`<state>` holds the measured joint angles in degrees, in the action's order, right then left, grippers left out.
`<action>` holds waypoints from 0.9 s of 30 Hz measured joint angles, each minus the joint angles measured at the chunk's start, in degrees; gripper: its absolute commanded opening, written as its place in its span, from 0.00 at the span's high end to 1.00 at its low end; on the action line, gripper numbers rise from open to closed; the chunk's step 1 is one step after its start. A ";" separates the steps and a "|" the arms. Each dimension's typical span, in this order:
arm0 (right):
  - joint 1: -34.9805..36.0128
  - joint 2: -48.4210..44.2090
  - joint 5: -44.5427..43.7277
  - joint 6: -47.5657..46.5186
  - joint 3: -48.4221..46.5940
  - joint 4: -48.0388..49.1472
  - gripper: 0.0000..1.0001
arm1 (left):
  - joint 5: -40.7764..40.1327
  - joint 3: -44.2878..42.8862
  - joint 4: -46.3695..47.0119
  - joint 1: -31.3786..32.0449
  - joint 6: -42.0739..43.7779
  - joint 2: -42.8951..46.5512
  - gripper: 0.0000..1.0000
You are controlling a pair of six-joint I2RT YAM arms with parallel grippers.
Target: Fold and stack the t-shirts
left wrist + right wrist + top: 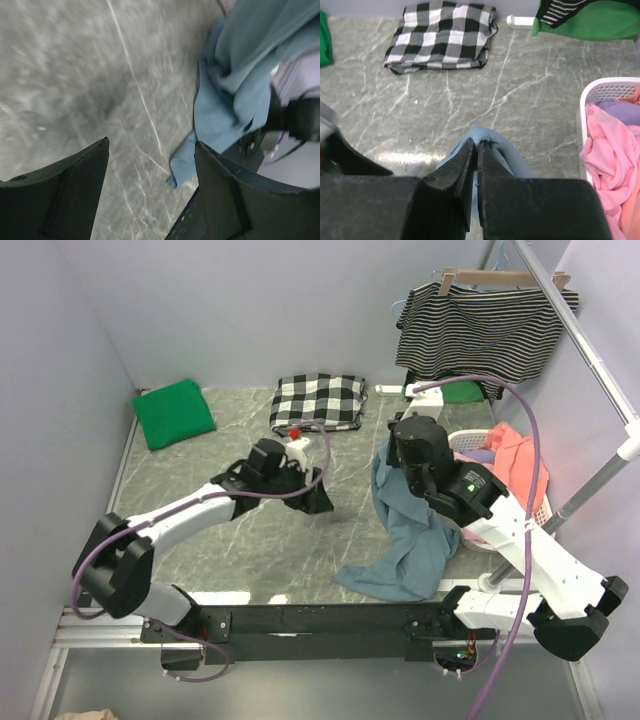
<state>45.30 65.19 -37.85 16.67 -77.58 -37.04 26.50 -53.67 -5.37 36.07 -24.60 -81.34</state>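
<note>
Three views, and none shows everything. R gripper (475, 146): we see its jaws clenched on a bunched fold of the slate-blue t-shirt (500, 147), tips half buried in fabric. R wrist cam cuts the rest of the shirt off. The top view fills that in: it hangs crumpled from the grip, lower part trailing on the table (250, 560) to the near edge, beside the basket (607, 86).

L gripper (150, 150): fingers spread, nothing between them, over bare table left of the shirt. L wrist view is blurred.

Green t-shirt (175, 412) lies folded at far-left corner, only a sliver in R wrist view. Checked cloth (442, 35) sits by far wall. Striped top (490, 325) on its hanger partly covers a green cloth (590, 22); we cannot tell what it is.
</note>
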 measured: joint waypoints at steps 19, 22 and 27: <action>-5.97 -2.10 5.60 -0.26 2.62 1.97 0.92 | -7.65 -5.18 6.10 26.95 4.20 -22.91 0.33; -6.54 -3.06 6.05 -0.24 3.52 1.95 0.92 | -9.62 -5.84 7.74 28.94 3.93 -23.78 0.35; -7.21 -3.85 6.54 -0.22 4.55 2.36 0.92 | -12.22 -6.49 9.14 30.80 3.65 -25.70 0.68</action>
<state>38.09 61.34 -31.31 16.45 -73.03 -34.68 14.28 -60.16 3.77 66.87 -20.95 -107.04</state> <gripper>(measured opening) 0.089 0.597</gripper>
